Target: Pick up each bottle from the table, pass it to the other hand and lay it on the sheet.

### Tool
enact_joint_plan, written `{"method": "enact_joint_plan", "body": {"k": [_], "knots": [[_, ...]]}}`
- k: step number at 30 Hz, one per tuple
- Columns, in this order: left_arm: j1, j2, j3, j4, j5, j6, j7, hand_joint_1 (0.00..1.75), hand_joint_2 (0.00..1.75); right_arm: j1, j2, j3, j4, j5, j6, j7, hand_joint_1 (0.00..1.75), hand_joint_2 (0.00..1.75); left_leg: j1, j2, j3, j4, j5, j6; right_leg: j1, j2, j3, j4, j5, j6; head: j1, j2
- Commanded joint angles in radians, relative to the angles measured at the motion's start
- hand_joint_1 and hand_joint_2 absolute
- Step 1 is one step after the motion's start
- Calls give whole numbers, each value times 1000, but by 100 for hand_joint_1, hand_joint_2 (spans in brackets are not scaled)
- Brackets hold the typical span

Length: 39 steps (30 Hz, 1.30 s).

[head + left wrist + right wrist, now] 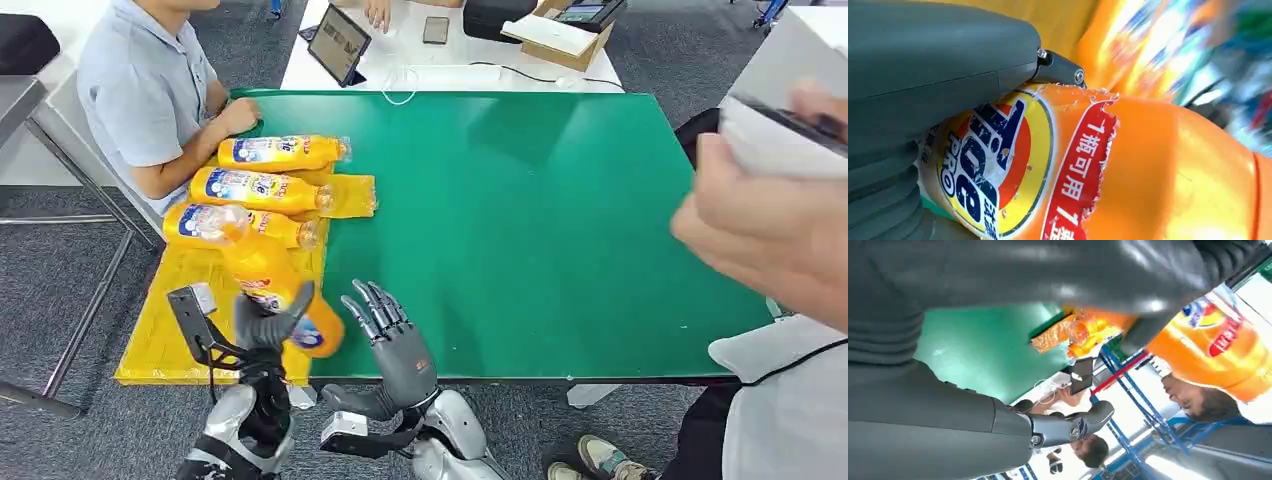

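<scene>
My left hand [265, 325] grips an orange bottle [262, 270] near its base, holding it tilted above the yellow sheet [175, 330]. The same bottle [1128, 175] fills the left wrist view, its blue and yellow label against my left hand [923, 90]. My right hand [392, 335] stands open just to the right of it, fingers apart and raised over the green table [560, 220], touching nothing. The held bottle [1218, 350] appears beyond my right hand [998, 315] in its wrist view. Three orange bottles [255, 187] lie side by side on the far part of the sheet.
A seated person [150, 90] rests a hand at the table's far left corner beside the lying bottles. Another person's hand [770, 230] holding a white object reaches in at the right. A white table [450, 55] with a tablet and boxes stands behind.
</scene>
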State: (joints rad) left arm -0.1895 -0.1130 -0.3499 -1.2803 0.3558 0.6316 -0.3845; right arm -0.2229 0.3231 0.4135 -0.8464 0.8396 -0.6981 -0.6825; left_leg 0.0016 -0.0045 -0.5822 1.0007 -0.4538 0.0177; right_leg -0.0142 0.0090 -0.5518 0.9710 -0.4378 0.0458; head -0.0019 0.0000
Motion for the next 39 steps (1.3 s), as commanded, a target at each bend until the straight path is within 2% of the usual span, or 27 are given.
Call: {"method": "enact_joint_plan", "body": {"k": [1, 5, 9, 11, 15, 17, 18, 21, 28, 29, 30, 31, 32, 33, 39], "knots": [[-153, 116, 191, 190, -242, -34, 39, 175, 175, -8, 26, -47, -3, -46, 0, -16, 0, 0, 1, 1, 1, 0, 0, -1, 1, 0, 0, 1, 0, -2, 0, 0], [-245, 148, 125, 361, -704, 35, 119, 175, 175, -40, 18, 6, 44, -138, 0, -16, 0, 0, 2, -1, 1, 0, 1, -2, 1, -2, 0, 1, 0, -2, 0, 0], [-333, 184, 10, 579, -1092, -85, 266, 175, 175, -51, 0, 92, 61, -244, 0, -16, 0, 0, 1, -1, 2, -1, 1, -1, 0, -2, 2, 0, 0, -1, 0, 0], [-379, 206, -23, 645, -1236, -180, 324, 175, 175, -40, -24, 131, 16, -283, 0, -2, 0, 0, 0, -1, 2, -1, 1, -2, 0, -1, 3, 0, 0, -2, 0, 0], [-450, 234, -42, 718, -1340, -357, 370, 175, 175, -29, -47, 177, -20, -340, 0, 23, 0, 0, 1, 0, 1, 1, 1, -2, 1, -2, 1, 1, 0, -2, 0, 0], [-454, 238, -40, 719, -1340, -358, 370, 175, 175, -28, -46, 177, -21, -340, 0, 23, 0, 0, 1, 0, 2, 0, 1, -2, 1, -1, 2, 1, -1, -2, 0, 0], [-473, 251, -61, 753, -1367, -448, 369, 175, 175, -26, -44, 183, -16, -370, 4, 16, 0, 0, 2, 0, 3, 1, 0, -3, 2, -1, 3, 1, -1, -3, 1, 0], [-485, 279, -84, 770, -1390, -533, 349, 175, 175, -19, -40, 183, -12, -407, 1, 5, 0, 0, 2, 3, 3, 0, 0, -2, 1, 2, 2, 2, 0, -2, 0, 0], [-486, 262, -86, 794, -1389, -577, 375, 175, 175, -39, -41, 182, 25, -463, 24, -16, 0, 0, 1, 2, 5, -1, 1, -2, 1, 1, 2, 2, 0, -2, 0, 0], [-487, 250, -76, 821, -1377, -596, 380, 154, 175, -45, -38, 191, 36, -476, 26, -16, 0, 0, 1, 1, 4, -1, 2, -2, 0, 1, 2, 3, 0, -1, 0, 0], [-484, 244, -67, 832, -1361, -608, 374, 105, 175, -48, -39, 197, 41, -482, 24, -16, 0, 0, 1, 2, 5, -2, 2, -3, 1, 1, 3, 2, 1, -2, 0, 0], [-482, 243, -66, 832, -1360, -606, 373, 70, 175, -48, -39, 198, 41, -482, 23, -16, 0, 0, 1, 2, 5, -1, 2, -2, 0, 1, 3, 2, 0, -1, 0, 0], [-474, 236, -39, 837, -1318, -625, 341, 23, 175, -50, -39, 200, 46, -494, 25, -16, 0, 0, 1, 3, 6, -2, 2, -3, 1, 2, 4, 2, 1, -2, 0, 0], [-467, 231, -12, 836, -1271, -653, 306, 2, 175, -49, -41, 202, 47, -500, 23, -16, 0, 0, 1, 3, 6, -2, 2, -3, 1, 2, 4, 2, 1, -2, 0, 0], [-383, 226, 85, 710, -1021, -769, 195, 0, 175, -41, -57, 221, 29, -539, 10, -16, 0, 0, 1, 3, 10, -3, 2, -3, 1, 1, 8, 1, 1, -2, 0, 0]]}}
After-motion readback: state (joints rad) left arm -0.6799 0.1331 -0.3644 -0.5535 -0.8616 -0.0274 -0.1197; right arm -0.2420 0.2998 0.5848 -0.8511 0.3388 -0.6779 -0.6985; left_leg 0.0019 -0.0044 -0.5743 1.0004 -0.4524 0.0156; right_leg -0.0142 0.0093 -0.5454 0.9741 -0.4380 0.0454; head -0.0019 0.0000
